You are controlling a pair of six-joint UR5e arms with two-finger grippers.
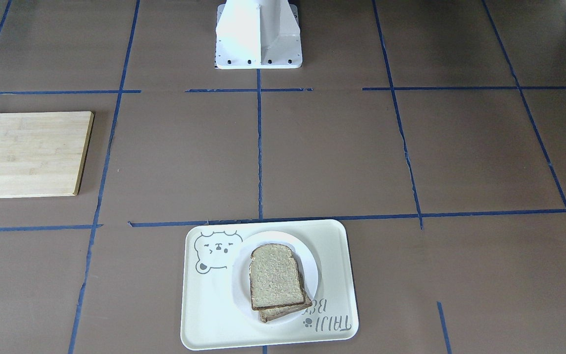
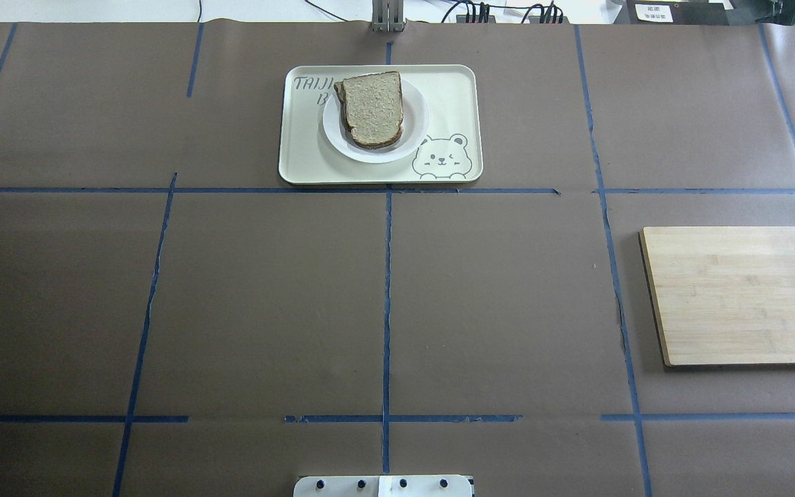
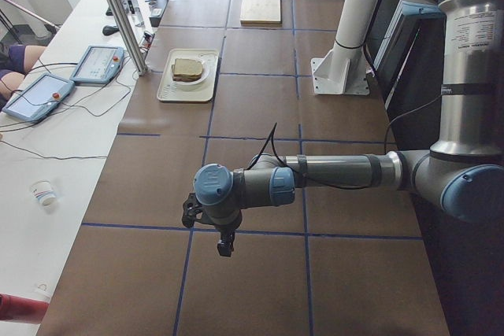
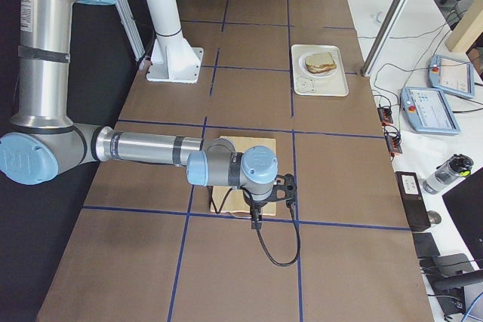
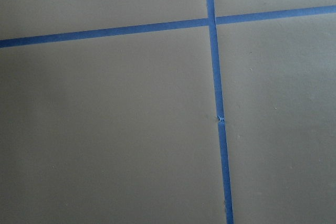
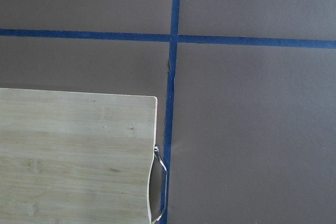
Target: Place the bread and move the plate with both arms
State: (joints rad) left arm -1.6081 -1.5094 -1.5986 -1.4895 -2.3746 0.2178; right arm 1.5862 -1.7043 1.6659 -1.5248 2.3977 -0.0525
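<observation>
Out at the table's (image 2: 266, 310) two ends, the left gripper (image 3: 190, 210) and right gripper (image 4: 284, 190) hang over the brown top, and both have their jaws spread wide. Far off at 12 o'clock from the base (image 2: 384, 485), the bread (image 2: 372, 109) lies on the plate (image 2: 415, 131) in the tray (image 2: 453, 90), rounded top pointing back at 6. That's roughly 2 o'clock from the left gripper and 10 from the right, and neither looks clearly nearer.

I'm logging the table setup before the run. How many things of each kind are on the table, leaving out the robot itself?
bread slices: 2 (stacked)
plate: 1
tray: 1
wooden board: 1
Total: 5
</observation>
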